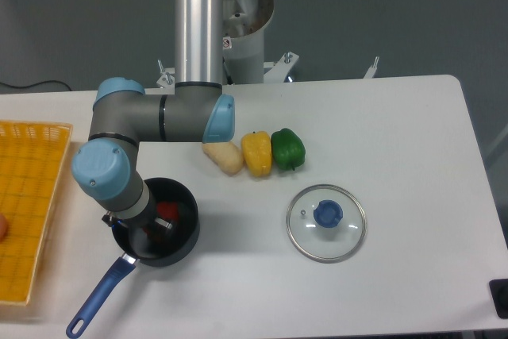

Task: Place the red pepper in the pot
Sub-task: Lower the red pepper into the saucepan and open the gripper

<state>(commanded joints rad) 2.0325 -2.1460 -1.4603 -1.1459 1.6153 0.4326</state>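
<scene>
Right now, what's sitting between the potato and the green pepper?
The yellow pepper lies between them in the camera view, pressed close against the potato on one side and the green pepper on the other.

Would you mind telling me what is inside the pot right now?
The red pepper shows inside the pot, with the hand reaching in beside it. The arm's wrist covers the pot's left side and most of the hand.

Bright, even light falls from overhead on the white desk [381, 132], leaving only soft, short shadows beside the objects. A vertical highlight runs down the metal column [198, 17], and the glass lid [326, 222] shows faint glare. The picture is low-resolution and slightly soft throughout; the grey backdrop at 12 o'clock is dimmer.
</scene>
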